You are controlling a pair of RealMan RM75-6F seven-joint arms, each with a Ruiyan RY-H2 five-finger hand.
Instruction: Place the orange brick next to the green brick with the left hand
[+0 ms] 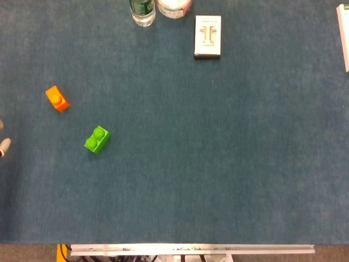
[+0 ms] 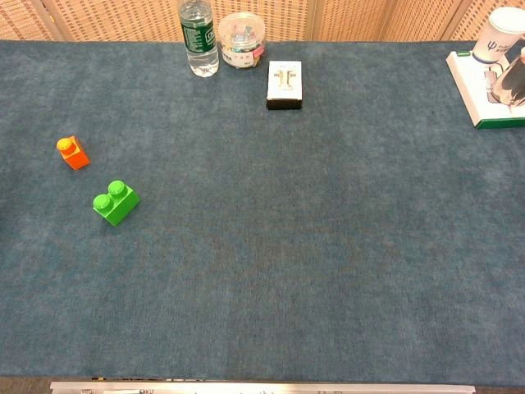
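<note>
The orange brick (image 1: 57, 99) (image 2: 73, 153) lies on the blue cloth at the left, with one stud on top. The green brick (image 1: 97, 140) (image 2: 115, 201), with two studs, sits a short way to its near right; the two bricks are apart. Only pale fingertips of my left hand (image 1: 4, 146) poke in at the left edge of the head view, nearer than the orange brick and left of the green one. They touch neither brick, and how the hand stands is hidden. The chest view shows no hand. My right hand is out of both views.
At the far edge stand a water bottle (image 2: 198, 37), a clear tub (image 2: 241, 39) of small items and a white box (image 2: 284, 84). A white tray (image 2: 476, 90) with a paper cup (image 2: 498, 33) sits at the far right. The table's front edge has a metal rail (image 1: 191, 249).
</note>
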